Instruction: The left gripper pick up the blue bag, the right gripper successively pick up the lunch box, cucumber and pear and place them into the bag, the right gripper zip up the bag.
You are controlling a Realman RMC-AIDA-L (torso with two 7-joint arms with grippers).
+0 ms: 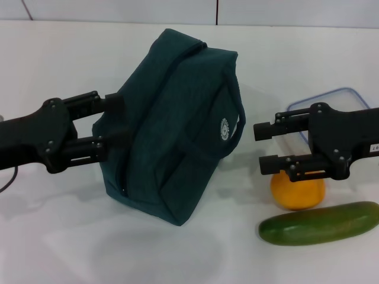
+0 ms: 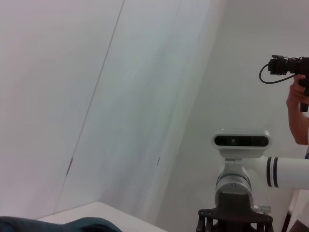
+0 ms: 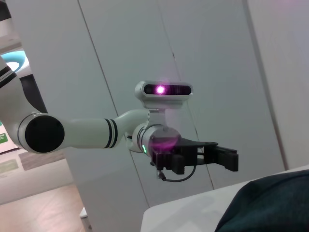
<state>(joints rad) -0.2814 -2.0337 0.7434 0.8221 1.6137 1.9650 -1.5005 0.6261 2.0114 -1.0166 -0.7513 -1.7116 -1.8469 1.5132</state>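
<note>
Against the left end effector (image 1: pixel 115 127), the blue bag (image 1: pixel 174 118) stands tilted on the white surface (image 1: pixel 71 248), its top leaning away from the robot and its zip seam running up the near side. Both black fingers of that end effector reach the bag's side, one above the other, and their tips disappear at the fabric; they are spread open, not pinching the cloth. A round white logo faces the right end effector (image 1: pixel 260 148), with the bag's carrying strap looping around it.

That right end effector hangs just beside the bag on its logo side, apart from it, its two fingers spread with a clear gap and holding nothing. Directly behind and below its fingers sits the pear (image 1: pixel 298 190), orange-yellow, partly covered by the lower finger. Nearer the robot than the pear lies the cucumber (image 1: pixel 320 223), long and dark green, stretched across the surface just beside the fruit. Beyond the right end effector's body, the lunch box (image 1: pixel 331 99) shows only its light blue rim and a clear corner.

From the right wrist view, the left end effector (image 3: pixel 231 158) appears at the end of its white arm, above the bag's dark fabric (image 3: pixel 270 203).
</note>
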